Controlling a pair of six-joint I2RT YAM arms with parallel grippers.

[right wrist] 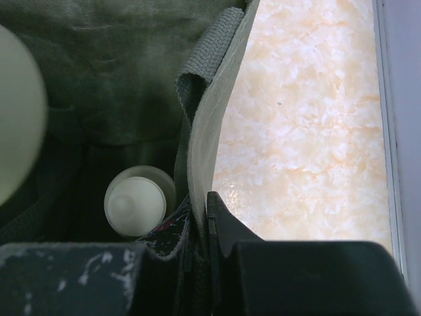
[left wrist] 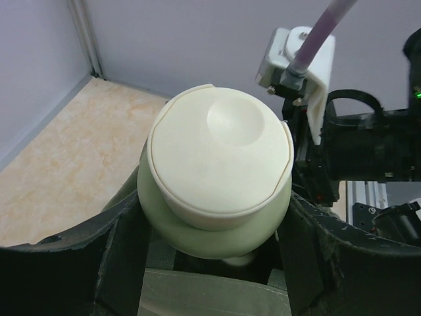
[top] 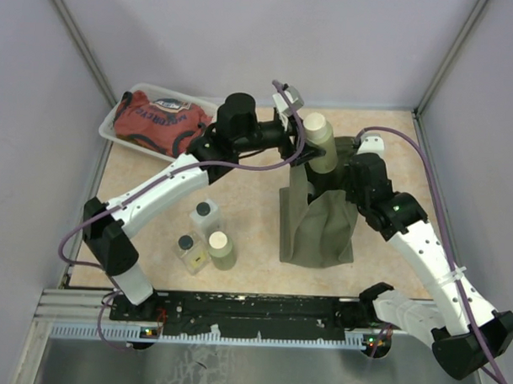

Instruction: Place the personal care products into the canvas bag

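We see a smooth round bottle (left wrist: 217,171), pale green with a dished cream cap, clamped cap-up between the black fingers (left wrist: 122,257) of our left tool (top: 311,147). It sits at the mouth of the creased canvas bag (top: 319,224). The left arm reaches far across the marbled desk (top: 247,208). Our right tool (right wrist: 200,212) is closed on the bag's woven rim. A second bottle (right wrist: 135,201), cream-capped, stands inside.

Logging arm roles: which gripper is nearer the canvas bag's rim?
Right. The right gripper is shut on the rim of the canvas bag. The left gripper hangs above the bag's mouth, holding a cream-capped olive-green bottle.
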